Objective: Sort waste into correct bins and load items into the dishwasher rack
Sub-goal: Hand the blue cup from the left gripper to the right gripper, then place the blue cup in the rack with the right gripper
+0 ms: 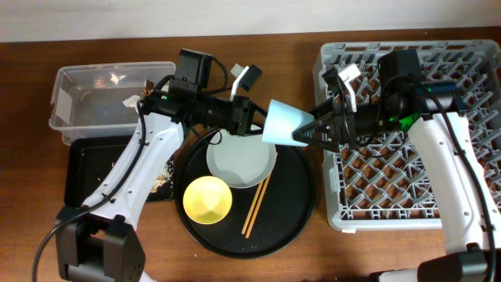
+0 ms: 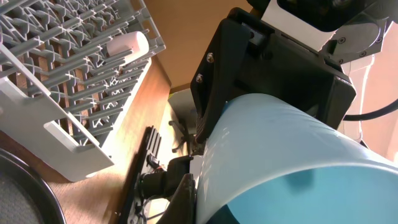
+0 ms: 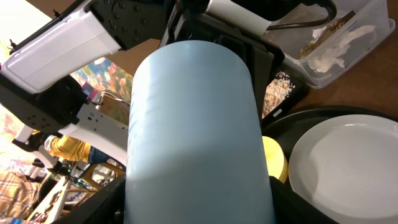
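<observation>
Light-blue cup (image 1: 282,123) hangs sideways above the counter (image 1: 290,39), beside the rack (image 1: 470,63) — left hand (image 1: 257,119) clamps its rim, right hand (image 1: 307,133) straddles its base, grip unclear — seemingly a handover for racking.

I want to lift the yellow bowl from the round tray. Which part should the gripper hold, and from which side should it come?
Pinch the rim of the yellow bowl from above, one finger inside, one outside. It stands upright, mouth up. Take the lower-left rim in the overhead view: plate and chopsticks crowd the other side.
</observation>
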Available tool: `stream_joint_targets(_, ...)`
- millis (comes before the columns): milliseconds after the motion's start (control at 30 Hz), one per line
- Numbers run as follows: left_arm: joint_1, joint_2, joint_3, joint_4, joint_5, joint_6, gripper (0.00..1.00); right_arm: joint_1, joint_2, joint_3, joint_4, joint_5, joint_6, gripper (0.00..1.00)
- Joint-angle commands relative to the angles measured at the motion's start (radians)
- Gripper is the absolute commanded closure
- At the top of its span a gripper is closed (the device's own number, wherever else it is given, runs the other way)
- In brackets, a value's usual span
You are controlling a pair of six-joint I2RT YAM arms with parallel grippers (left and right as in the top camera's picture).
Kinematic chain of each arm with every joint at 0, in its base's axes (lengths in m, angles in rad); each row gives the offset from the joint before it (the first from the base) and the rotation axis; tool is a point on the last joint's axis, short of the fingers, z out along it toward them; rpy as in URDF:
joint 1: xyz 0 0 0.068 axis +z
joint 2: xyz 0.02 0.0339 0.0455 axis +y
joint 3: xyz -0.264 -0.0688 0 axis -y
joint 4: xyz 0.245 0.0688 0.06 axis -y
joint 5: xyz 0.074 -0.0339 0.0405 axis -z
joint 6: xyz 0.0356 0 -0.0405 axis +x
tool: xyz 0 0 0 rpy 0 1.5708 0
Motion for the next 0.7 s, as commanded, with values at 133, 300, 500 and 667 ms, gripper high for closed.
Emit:
stream_joint_targets(133, -0.006, 0.002, -0.003, 0.001, -0.12, -0.001, 0.52, 0.01, 0.003, 0.001, -0.015, 0.093, 0.003, 0.38)
stream_joint_targets(300, 0.002, 0.001, -0.003, -0.137, -0.498, 0.076, 0.46, 0.006, 0.002, 0.004, -0.065, 0.394, 0.024, 0.46)
stream_joint_targets(500, 0.129, -0.089, -0.003, -0.406, -0.985, 0.138, 0.42, -0.162, 0.0, 0.134, -0.103, 0.99, 0.464, 0.46)
stream_joint_targets(667, 0.175, -0.206, -0.003, -0.457, -1.143, 0.137, 0.41, -0.355, 0.009, 0.158, -0.098, 1.304, 0.626, 0.46)
